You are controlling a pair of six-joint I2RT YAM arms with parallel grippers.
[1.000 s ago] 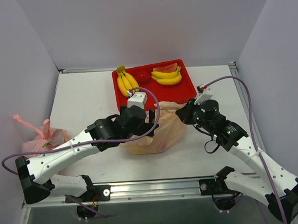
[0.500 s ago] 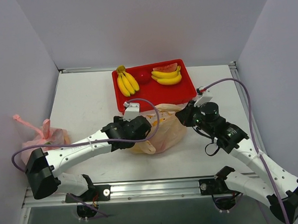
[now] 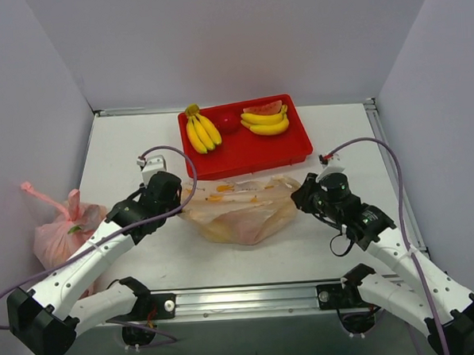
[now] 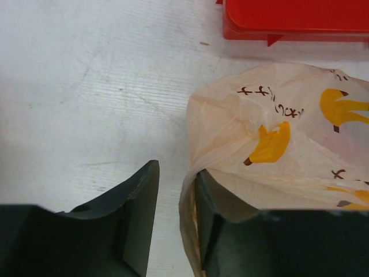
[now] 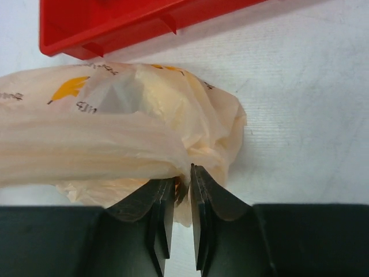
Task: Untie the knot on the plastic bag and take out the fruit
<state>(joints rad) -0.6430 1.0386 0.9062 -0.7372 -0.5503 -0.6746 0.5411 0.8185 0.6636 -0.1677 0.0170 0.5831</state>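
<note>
The plastic bag [image 3: 239,211], pale peach film with orange prints, lies stretched out flat in front of the red tray, between my two grippers. My left gripper [image 3: 179,201] is at its left end. In the left wrist view its jaws [image 4: 173,176] stand apart with bare table between them, and the bag's edge [image 4: 271,144] drapes over the right finger [image 4: 210,213]. My right gripper [image 3: 298,195] is at the right end. There its narrow jaws [image 5: 183,175] pinch a bunch of film [image 5: 173,138]. I cannot make out the knot. Fruit shows dimly through the film.
The red tray [image 3: 295,149] behind the bag holds two banana bunches [image 3: 201,132] [image 3: 266,122] and a watermelon slice [image 3: 264,108]. A pink knotted bag [image 3: 60,222] sits at the table's left edge. Walls close in the left, back and right sides.
My left arm has swung left from over the bag, dragging the bag's left side along and stretching it out. Its jaws have narrowed. The right jaws have eased apart slightly.
</note>
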